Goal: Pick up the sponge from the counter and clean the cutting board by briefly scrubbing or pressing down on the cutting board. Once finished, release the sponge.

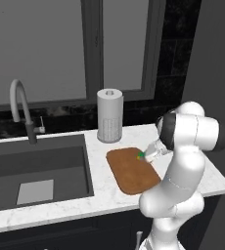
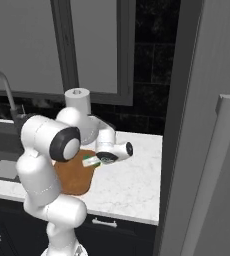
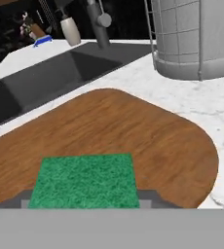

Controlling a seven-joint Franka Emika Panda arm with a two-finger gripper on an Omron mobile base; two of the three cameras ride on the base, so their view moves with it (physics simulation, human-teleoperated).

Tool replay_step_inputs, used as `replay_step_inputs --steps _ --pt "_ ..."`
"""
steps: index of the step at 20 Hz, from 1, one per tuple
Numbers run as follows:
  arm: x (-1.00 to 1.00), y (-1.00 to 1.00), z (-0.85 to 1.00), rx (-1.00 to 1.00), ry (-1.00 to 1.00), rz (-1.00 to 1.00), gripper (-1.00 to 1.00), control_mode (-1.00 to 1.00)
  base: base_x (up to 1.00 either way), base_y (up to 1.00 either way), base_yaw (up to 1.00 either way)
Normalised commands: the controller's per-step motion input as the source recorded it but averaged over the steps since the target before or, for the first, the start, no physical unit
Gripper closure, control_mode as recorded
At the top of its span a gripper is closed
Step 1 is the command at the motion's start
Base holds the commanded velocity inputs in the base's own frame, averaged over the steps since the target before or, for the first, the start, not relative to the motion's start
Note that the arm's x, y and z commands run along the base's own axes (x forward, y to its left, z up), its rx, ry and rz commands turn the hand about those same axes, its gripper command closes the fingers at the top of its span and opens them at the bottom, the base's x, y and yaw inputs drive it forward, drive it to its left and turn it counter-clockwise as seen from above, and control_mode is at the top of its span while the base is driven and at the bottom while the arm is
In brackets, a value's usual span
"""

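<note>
I have the tool (image 1: 145, 156) closed on the sponge (image 3: 84, 181), its two tips pinching the block from either side in the hand view, green face toward the camera. From the left base view the sponge (image 1: 141, 156) shows as a small green spot at the tool's end, over the far right part of the cutting board (image 1: 131, 171). I cannot tell from any view whether the sponge is pressed onto the board or held just above it.

The board lies flat on the white marble table (image 1: 100, 195), its long side running away from me. Relative to the board, the paper towel roll (image 1: 109, 115) stands upright just beyond its far end, and the dark sink (image 1: 36, 168) is just to its left, with the curved faucet (image 1: 20, 105) behind the basin. In the right base view the tool (image 2: 94, 161) hangs over the board's (image 2: 73, 182) right edge, the sponge (image 2: 91, 160) sticking out toward the sink.
</note>
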Motion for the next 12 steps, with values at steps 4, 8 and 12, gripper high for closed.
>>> replay_step_inputs --steps 4,8,12 --pt "-0.47 -0.38 -0.16 0.00 -0.29 -0.11 1.00 -1.00 0.00 0.00 0.00" --pt "-0.26 0.31 0.99 -0.07 -0.23 -0.23 1.00 -1.00 0.00 0.00 0.00" --pt "-0.05 0.23 0.82 -0.06 -0.14 -0.25 1.00 -1.00 0.00 0.00 0.00"
